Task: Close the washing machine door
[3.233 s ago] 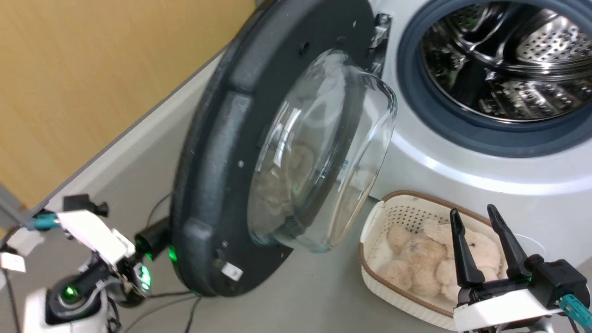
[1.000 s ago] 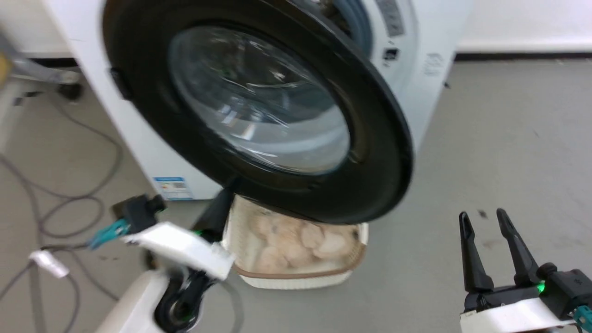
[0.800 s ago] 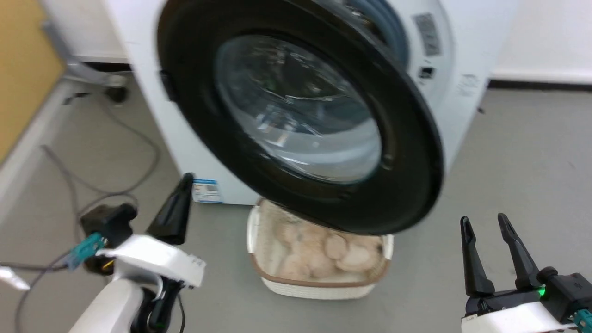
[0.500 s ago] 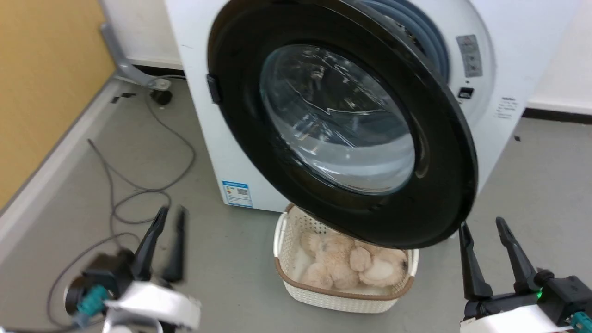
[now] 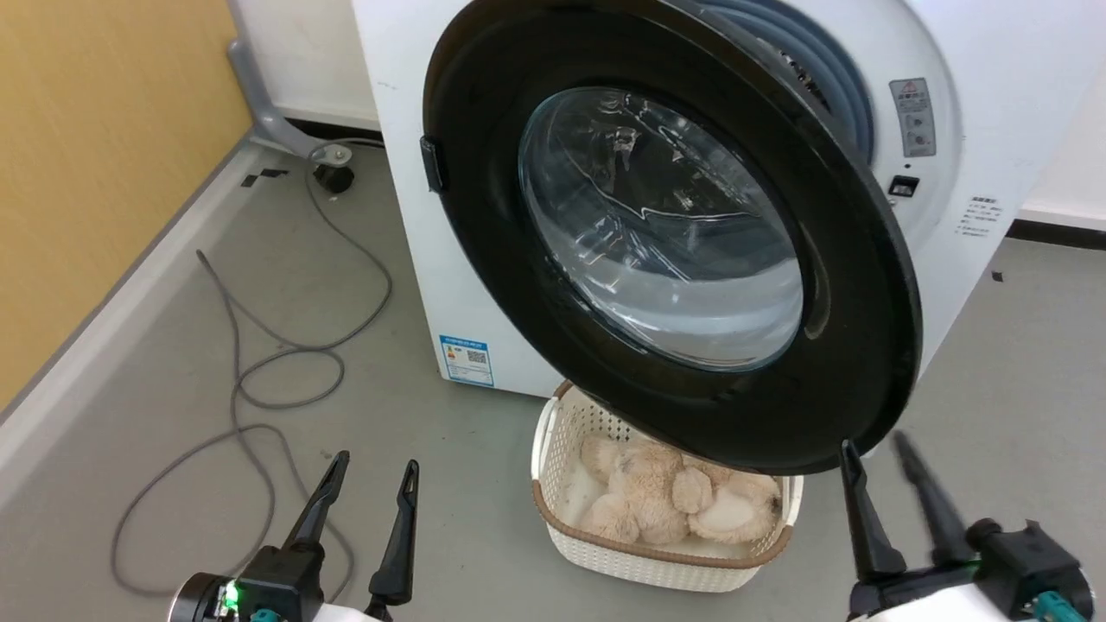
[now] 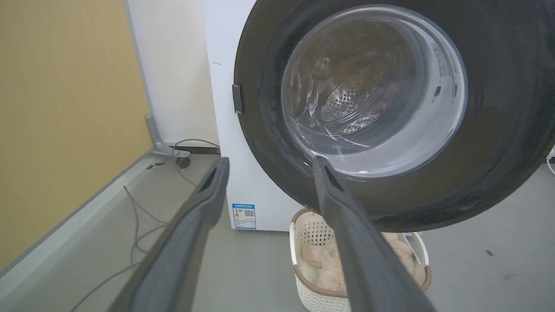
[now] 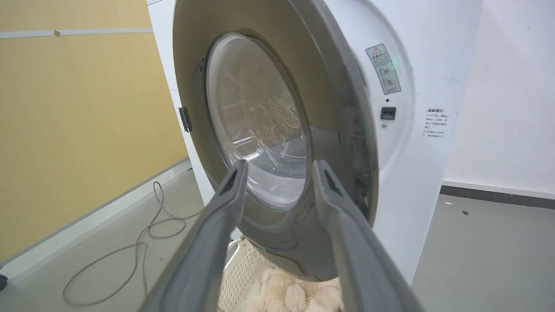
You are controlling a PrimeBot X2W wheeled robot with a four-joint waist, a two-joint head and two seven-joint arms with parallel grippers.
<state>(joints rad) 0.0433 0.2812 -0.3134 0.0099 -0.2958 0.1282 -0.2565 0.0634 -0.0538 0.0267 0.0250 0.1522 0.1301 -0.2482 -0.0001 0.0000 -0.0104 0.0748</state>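
Door: the washing machine door (image 5: 665, 233) hangs ajar, its right edge standing off the washing machine (image 5: 441, 302).
Left wrist view: shows you the perforated drum (image 6: 355, 95) through the glass.
Right wrist view: shows the gap behind the door's edge and the latch socket (image 7: 388, 113).
Around: basket (image 5: 665, 566) of plush toys (image 5: 657, 505) under the door's lower rim; cable (image 5: 259, 380) on the floor at left.
Arms: left gripper (image 5: 377, 462) and right gripper (image 5: 873, 442) sit low, fingers up, jaws apart and empty.

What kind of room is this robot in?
Likely a laundry corner or a test room: a white front-loading washing machine, a woven basket of plush toys, and bare grey floor.
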